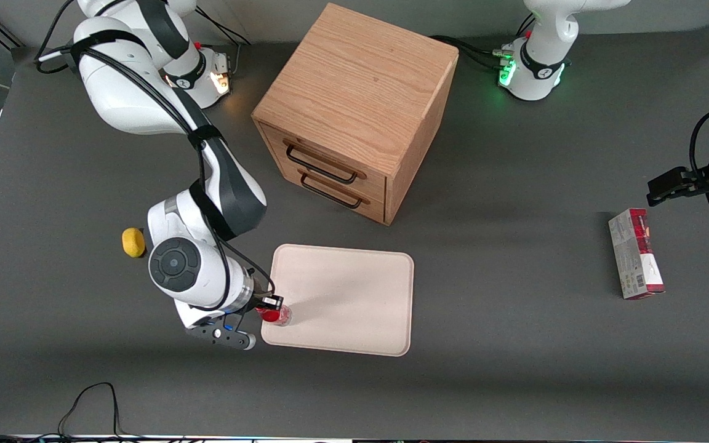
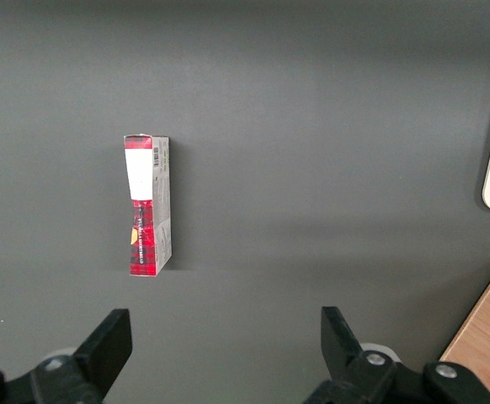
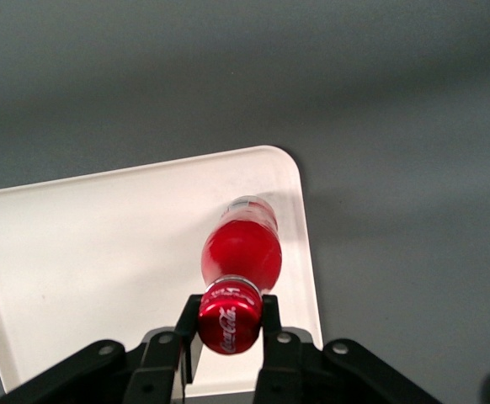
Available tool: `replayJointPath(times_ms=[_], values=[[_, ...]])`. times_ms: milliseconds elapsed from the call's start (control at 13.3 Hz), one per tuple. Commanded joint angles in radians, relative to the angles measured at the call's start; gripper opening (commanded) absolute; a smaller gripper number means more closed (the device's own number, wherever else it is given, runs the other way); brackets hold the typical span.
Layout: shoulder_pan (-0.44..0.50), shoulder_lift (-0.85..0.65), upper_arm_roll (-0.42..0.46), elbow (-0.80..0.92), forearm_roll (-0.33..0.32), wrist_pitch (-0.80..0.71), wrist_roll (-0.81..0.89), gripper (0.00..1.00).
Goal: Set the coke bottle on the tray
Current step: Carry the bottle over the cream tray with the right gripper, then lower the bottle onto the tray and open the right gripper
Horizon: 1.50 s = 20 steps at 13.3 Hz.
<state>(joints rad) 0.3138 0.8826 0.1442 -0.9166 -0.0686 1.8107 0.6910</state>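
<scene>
Dark grey matte tabletop (image 1: 514,381) carries everything; biggest item is a wooden drawer cabinet (image 1: 354,111), oak grain, two dark wire handles, sitting farther from the front camera than the tray. Tray (image 1: 354,295) is flat, cream, matte plastic-looking, rounded corners, low rim, bare. Red-and-grey carton (image 1: 636,253) lies flat, well off toward the parked arm's end. Small yellow lumpy thing (image 1: 133,242) sits beside the working arm's wrist. Gripper (image 1: 271,307) is over the tray's corner nearest the working arm, closed narrow on the cap of the coke bottle (image 1: 277,315); wrist view shows the fingers (image 3: 269,313) pinching the red cap, and the bottle (image 3: 241,252), glossy red with clear base, hanging over the tray close to its rim. Whether the base touches the tray I can't tell. Step looks like set-down, nearly done. To do it well: shift a bit inward from the rim, keep the bottle upright, lower until the base sits flat, open, lift straight up; it's narrow and tips easily.
</scene>
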Motion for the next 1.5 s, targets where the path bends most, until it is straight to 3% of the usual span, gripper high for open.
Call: replayJointPath(times_ms=[0,75,150,226,1128,1278,1429], values=[[0.010,0.018,0.002,0.041,-0.020,0.004,0.025,0.00],[0.010,0.018,0.002,0.038,-0.020,0.006,0.025,0.00],[0.010,0.018,0.002,0.035,-0.022,0.009,0.025,0.18],[0.011,0.018,0.002,0.033,-0.027,0.010,0.024,0.99],[0.007,0.010,0.000,0.033,-0.031,0.003,0.022,1.00],[-0.010,-0.016,-0.001,0.025,-0.022,-0.011,0.010,1.00],[-0.064,-0.117,0.009,-0.094,-0.014,-0.091,-0.058,1.00]])
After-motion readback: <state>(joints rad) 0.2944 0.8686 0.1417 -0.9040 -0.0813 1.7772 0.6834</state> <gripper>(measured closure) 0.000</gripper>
